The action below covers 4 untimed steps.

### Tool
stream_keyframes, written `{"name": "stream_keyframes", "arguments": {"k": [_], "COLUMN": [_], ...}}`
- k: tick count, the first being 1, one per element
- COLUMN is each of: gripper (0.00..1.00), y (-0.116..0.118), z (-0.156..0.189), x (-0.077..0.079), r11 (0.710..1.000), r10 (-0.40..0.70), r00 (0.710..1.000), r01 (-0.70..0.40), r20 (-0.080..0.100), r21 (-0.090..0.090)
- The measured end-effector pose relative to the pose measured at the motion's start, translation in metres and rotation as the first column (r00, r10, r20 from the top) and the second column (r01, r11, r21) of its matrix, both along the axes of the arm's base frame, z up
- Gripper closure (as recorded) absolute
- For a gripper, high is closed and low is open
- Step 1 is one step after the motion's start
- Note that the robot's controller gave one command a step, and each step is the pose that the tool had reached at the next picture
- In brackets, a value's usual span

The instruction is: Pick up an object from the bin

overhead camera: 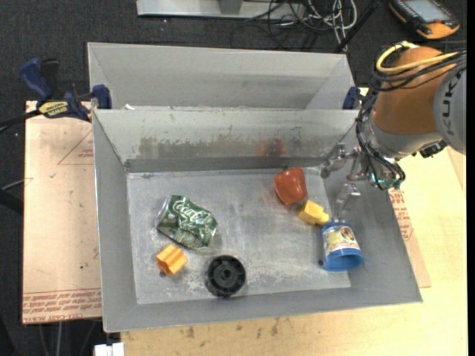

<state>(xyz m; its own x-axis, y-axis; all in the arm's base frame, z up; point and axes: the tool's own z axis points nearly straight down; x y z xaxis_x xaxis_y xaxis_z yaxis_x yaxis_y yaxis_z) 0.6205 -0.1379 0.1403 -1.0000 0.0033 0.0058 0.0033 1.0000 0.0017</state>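
Green can (185,221): crushed, with white script on it; I see it lying on the left of the bin (223,87) floor.
Orange block (171,259): small, just below and left of the green can.
Black wheel (225,275): round and ribbed, flat near the front wall, right of the orange block.
Red-orange lump (290,185): close to the back wall, right of centre.
Cables (312,2): a dark tangle behind the bin.
Handset (424,15): orange-edged, with a screen, beside those cables.

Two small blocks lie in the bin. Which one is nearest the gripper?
The yellow block, close beside the gripper, between the red toy and the blue cup. The orange block lies far left, by the crushed green can.
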Motion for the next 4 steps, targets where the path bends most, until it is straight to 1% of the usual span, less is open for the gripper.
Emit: {"name": "stream_keyframes", "arguments": {"k": [1, 2, 3, 4], "gripper": [0.0, 1.0, 1.0, 1.0], "y": [0.0, 0.037, 0.037, 0.049], "z": [0.005, -0.065, -0.065, 0.111], "x": [0.002, -0.027, -0.027, -0.013], "r11": [1.0, 1.0, 1.0, 0.999], "r10": [0.002, 0.016, 0.016, 0.049], "r00": [1.0, 1.0, 1.0, 0.999], "r01": [-0.002, -0.016, -0.016, -0.049], "r20": [0.007, 0.015, 0.015, 0.018], "r21": [-0.001, -0.001, -0.001, -0.003]}}
